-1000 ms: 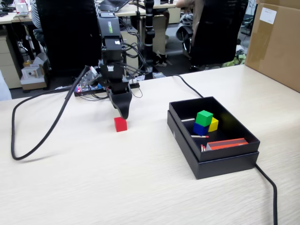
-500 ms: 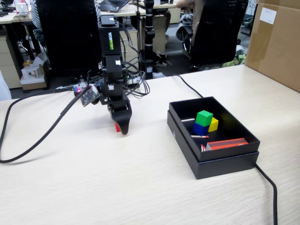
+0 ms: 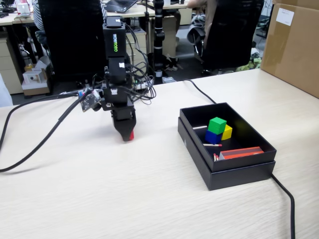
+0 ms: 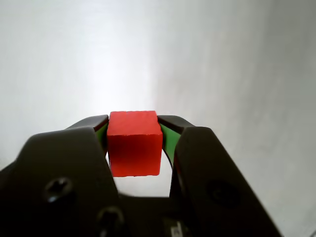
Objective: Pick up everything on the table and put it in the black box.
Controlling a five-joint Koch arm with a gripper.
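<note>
The red cube (image 3: 131, 135) sits at table level on the beige table (image 3: 124, 199), left of the black box (image 3: 234, 174). My gripper (image 3: 127, 136) points straight down over it. In the wrist view the red cube (image 4: 134, 143) fills the gap of the gripper (image 4: 134, 122), with both green pads pressed against its sides. Inside the box, the green cube (image 3: 217, 125) rests on the blue cube (image 3: 212, 137), and the yellow cube (image 3: 228, 132) lies beside them.
The box also holds a flat orange-red matchbox (image 3: 241, 152) and loose matchsticks (image 3: 212, 145). A black cable (image 3: 35, 149) curves across the table on the left, and another cable (image 3: 286, 196) runs from the box's right. A brown carton (image 3: 294, 45) stands at the far right.
The gripper came down over the red cube and closed on it, shifting slightly left; the cube is now mostly hidden behind the jaws in the fixed view.
</note>
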